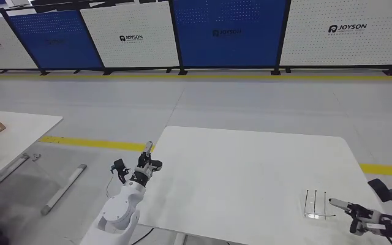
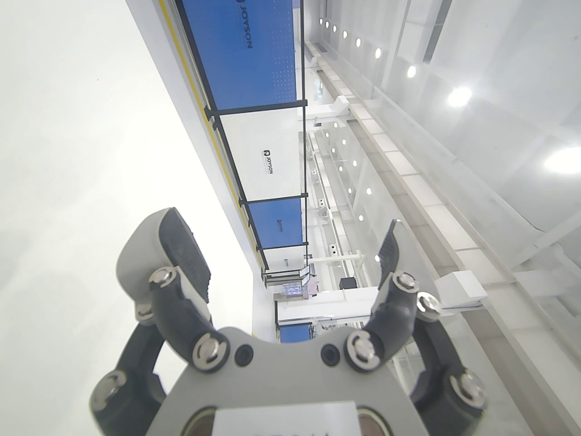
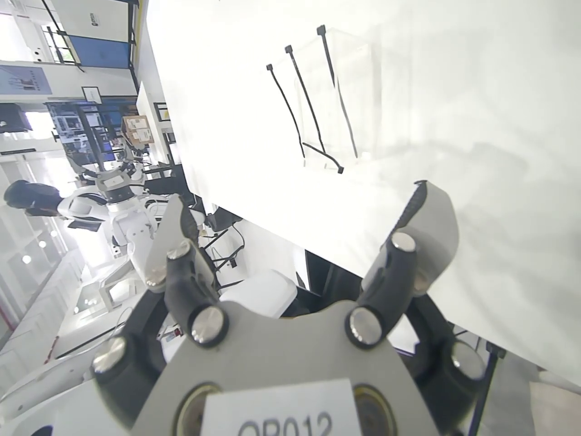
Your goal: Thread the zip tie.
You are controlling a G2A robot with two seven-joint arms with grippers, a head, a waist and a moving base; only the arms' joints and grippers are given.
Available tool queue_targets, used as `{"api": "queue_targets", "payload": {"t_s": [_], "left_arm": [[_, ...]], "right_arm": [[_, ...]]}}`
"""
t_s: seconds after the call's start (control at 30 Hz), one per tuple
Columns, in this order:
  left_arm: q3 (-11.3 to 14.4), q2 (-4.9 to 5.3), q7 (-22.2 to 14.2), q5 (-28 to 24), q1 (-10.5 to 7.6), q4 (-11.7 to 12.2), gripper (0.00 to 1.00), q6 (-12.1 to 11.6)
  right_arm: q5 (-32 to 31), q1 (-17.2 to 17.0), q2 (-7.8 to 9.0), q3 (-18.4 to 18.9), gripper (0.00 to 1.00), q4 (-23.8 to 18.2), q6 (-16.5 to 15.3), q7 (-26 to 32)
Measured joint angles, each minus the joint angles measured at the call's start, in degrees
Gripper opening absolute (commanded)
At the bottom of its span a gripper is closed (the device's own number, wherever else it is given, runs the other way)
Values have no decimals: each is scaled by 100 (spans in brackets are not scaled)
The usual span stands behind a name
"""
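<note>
White table (image 1: 245,174): the work surface, with both arms stationed at opposite edges of its near half.

Left gripper (image 1: 147,152): it sits at the table's left edge. In the left wrist view the left gripper (image 2: 286,233) has its jaws spread wide, with nothing between the ribbed pads (image 2: 186,247). The bare tabletop (image 2: 68,115) lies to one side of it.

Right gripper (image 1: 344,211): it sits at the near right corner of the table. In the right wrist view the right gripper (image 3: 299,201) is likewise wide open and holds nothing. One finger stands over the tabletop (image 3: 454,47), the other beyond its edge.

Clear holder (image 1: 318,213): a small transparent stand on the table, just ahead of the right gripper's fingertips and apart from them. Its walls (image 3: 358,92) are see-through.

Zip ties (image 1: 315,199): three thin black ties side by side across the clear holder, heads pointing away from the robot. In the right wrist view the zip ties (image 3: 308,101) lie near the open jaws but outside them, untouched. They are well apart from the left gripper.

Dark strip (image 3: 324,157): it runs along the holder's near edge. Whether it is another tie cannot be told.
</note>
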Motion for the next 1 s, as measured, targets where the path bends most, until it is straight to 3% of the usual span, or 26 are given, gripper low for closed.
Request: {"api": "queue_targets", "payload": {"t_s": [0.1,0.2,0.33,0.63,0.8,0.83,0.87,1.0], "left_arm": [[0,0,0,0,0,0,100,0],[0,0,0,0,0,0,100,0],[0,0,0,0,0,0,100,0],[0,0,0,0,0,0,100,0],[0,0,0,0,0,0,100,0],[0,0,0,0,0,0,100,0],[0,0,0,0,0,0,100,0],[0,0,0,0,0,0,100,0]], "right_arm": [[-237,95,73,-173,100,-61,68,0],[-628,333,230,-575,100,-11,263,0],[-582,707,449,-1148,100,255,360,0],[-583,700,448,-1147,100,252,348,-8],[-329,578,466,-1026,100,282,-86,-103],[-319,552,478,-994,84,272,-118,-84],[-346,542,486,-983,49,259,-100,-80],[-450,579,511,-1052,33,241,39,-10]]}}
